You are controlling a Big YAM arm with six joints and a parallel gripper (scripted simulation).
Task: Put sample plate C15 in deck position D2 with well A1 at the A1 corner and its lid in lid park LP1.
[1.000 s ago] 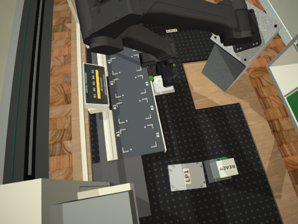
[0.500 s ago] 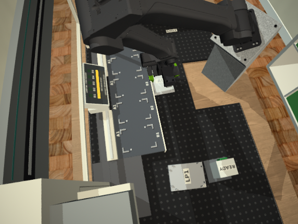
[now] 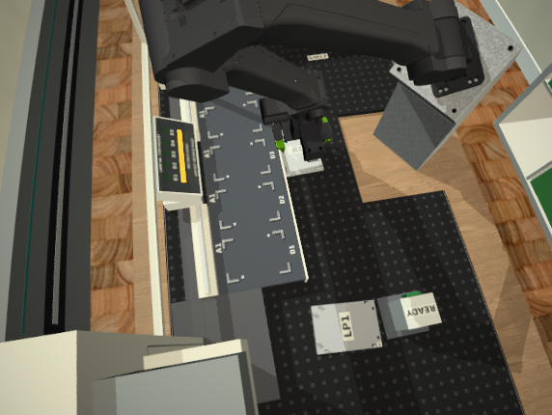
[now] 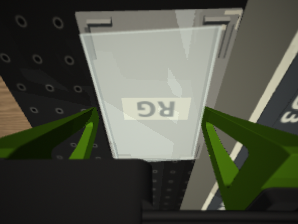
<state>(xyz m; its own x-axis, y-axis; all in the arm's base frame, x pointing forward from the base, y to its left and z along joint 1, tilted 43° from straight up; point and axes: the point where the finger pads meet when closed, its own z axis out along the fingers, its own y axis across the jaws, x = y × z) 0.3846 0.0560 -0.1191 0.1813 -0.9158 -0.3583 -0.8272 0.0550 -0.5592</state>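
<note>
My gripper (image 3: 301,140) hangs over the regrip nest RG, at the deck's right edge near D3. In the wrist view a clear, see-through lid (image 4: 152,90) lies on the nest, and the RG label reads through it. The lid sits slightly skewed to the nest's corner brackets. The green fingers of the gripper (image 4: 151,112) stand open on either side of the lid. Deck position D2 (image 3: 248,203) is empty, and lid park LP1 (image 3: 345,326) is empty. No plate shows in either view.
The other deck positions on the grey deck (image 3: 251,193) that I can see are empty. The READY key (image 3: 415,314) stands right of LP1. A status panel (image 3: 177,161) stands left of the deck. My arm hides the area near the SHELF label (image 3: 317,57).
</note>
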